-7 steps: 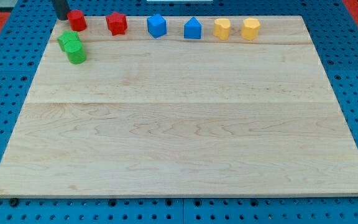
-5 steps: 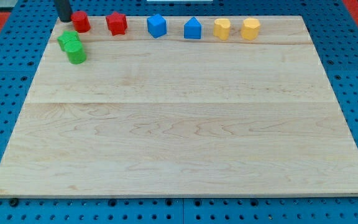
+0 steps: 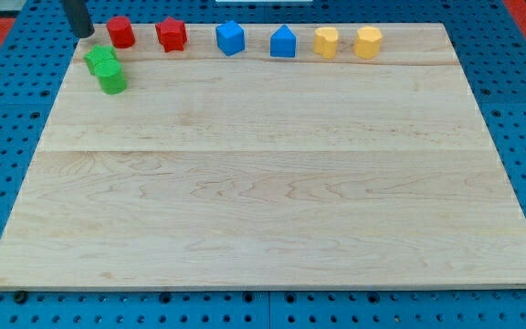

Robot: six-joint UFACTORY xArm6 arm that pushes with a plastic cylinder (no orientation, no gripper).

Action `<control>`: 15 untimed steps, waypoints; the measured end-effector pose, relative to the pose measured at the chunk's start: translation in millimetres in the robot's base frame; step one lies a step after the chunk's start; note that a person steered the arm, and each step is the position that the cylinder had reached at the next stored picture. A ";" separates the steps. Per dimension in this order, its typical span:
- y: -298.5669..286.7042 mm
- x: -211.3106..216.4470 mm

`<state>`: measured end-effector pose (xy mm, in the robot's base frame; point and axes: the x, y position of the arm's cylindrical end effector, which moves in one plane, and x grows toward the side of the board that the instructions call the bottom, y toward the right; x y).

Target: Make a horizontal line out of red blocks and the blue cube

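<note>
Jaws are none on this arm; my tip [image 3: 82, 35] sits at the desk's [image 3: 263, 201] top left corner, just left of the red cylinder [image 3: 120, 32] and apart from it. Rightward along the top edge run the red star-shaped block [image 3: 171, 35], blue cube [image 3: 230, 37], blue house-shaped block [image 3: 283, 42] and two yellow blocks [image 3: 326, 42] [image 3: 367, 42]. Two green blocks [image 3: 101, 61] [image 3: 112, 79] touch each other below the tip.

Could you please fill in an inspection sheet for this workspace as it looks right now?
Surface: wooden board, blocks only along the view's top edge.
Job's things: red cylinder, red block and blue cube in a row.
Clutter: blue house-shaped block, two yellow blocks, two touching green blocks.
Gripper: none; my tip sits left of the red cylinder, apart.
Cables: nothing seen.
Surroundings: blue pegboard.
</note>
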<state>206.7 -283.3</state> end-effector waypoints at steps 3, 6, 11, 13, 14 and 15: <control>46.8 0.2; 84.4 6.4; 140.0 -14.8; 156.8 -14.3; 176.2 -15.1; 170.6 -15.4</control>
<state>191.3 -112.6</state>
